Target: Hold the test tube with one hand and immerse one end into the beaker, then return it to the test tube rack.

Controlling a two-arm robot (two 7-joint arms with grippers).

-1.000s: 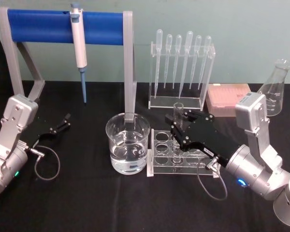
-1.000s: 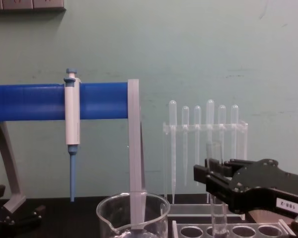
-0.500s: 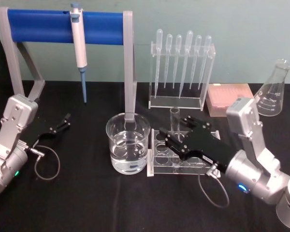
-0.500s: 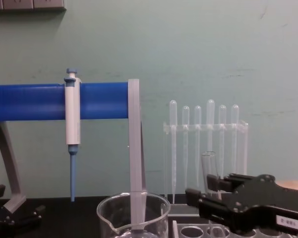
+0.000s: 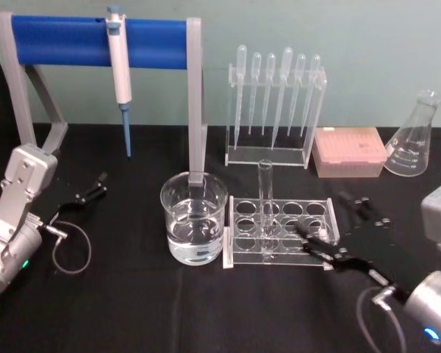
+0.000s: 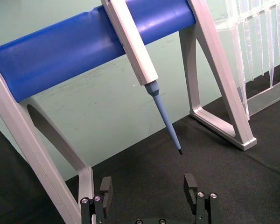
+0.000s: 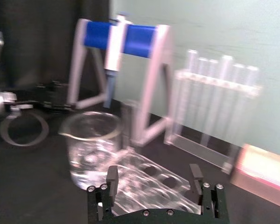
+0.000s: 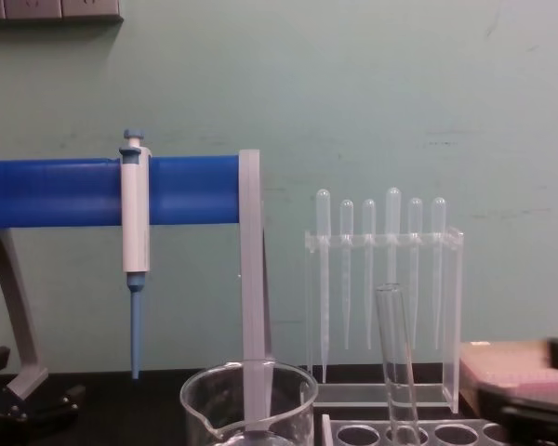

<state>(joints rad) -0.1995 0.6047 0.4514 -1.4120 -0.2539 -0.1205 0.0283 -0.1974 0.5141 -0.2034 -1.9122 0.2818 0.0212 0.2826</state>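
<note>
The test tube stands upright in a hole of the clear rack, just right of the beaker, which holds water. My right gripper is open and empty, drawn back to the right of the rack and apart from the tube. Its wrist view looks past the open gripper at the beaker and the tube. In the chest view the tube rises to the right of the beaker. My left gripper rests open at the far left, its open fingers empty.
A blue-barred stand holding a white-and-blue pipette is at the back left. A clear holder of plastic pipettes, a pink box and a glass flask line the back right. Black cloth covers the table.
My right gripper has let go of the test tube and pulled away to the right and toward me. The tube stays upright in the rack. The left arm has not moved.
</note>
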